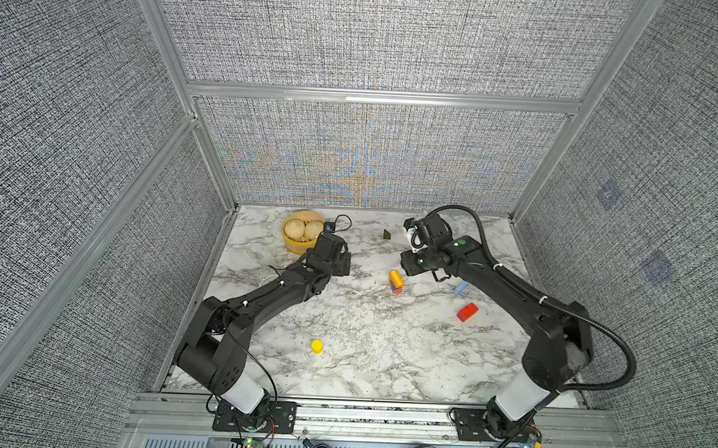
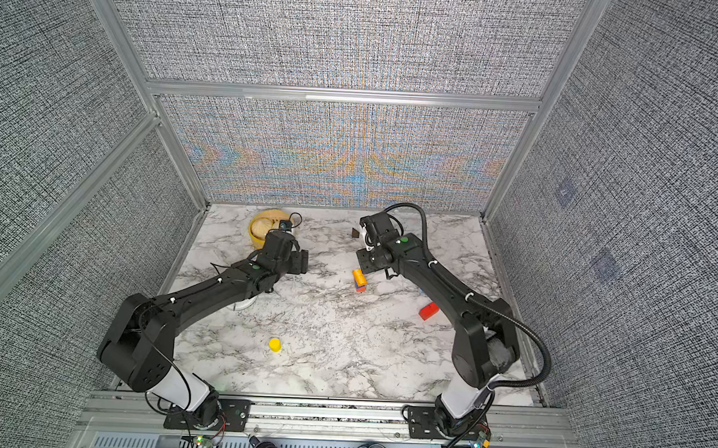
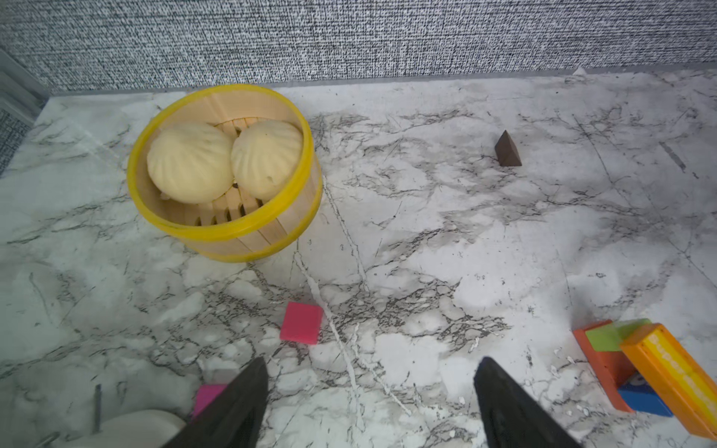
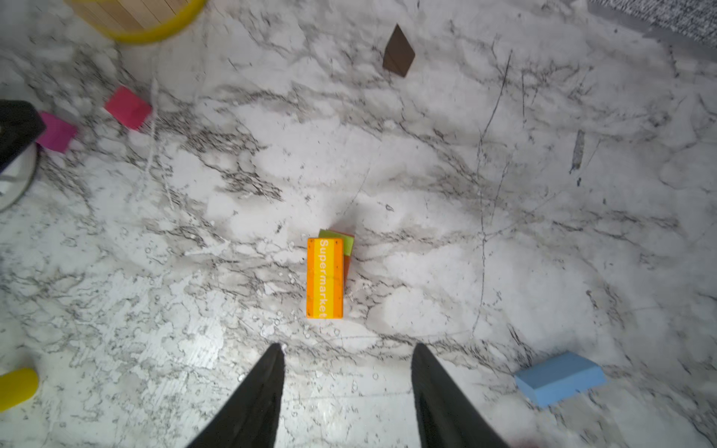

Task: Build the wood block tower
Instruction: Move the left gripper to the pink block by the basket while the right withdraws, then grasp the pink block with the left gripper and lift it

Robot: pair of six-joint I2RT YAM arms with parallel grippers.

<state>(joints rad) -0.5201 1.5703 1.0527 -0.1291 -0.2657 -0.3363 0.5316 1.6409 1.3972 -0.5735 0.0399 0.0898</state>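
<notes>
Open marble (image 1: 365, 337) around tower (image 1: 396, 281), seemingly.

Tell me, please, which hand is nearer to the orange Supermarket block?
Right. The right hand is just short of the orange Supermarket block; the left hand is farther off, nearer the basket.

Grey woven fabric walls (image 1: 378, 38), held in aluminium framing (image 1: 379, 97), enclose a white marble tabletop (image 1: 364, 358) with grey veins. The light is even and the shadows soft.
</notes>
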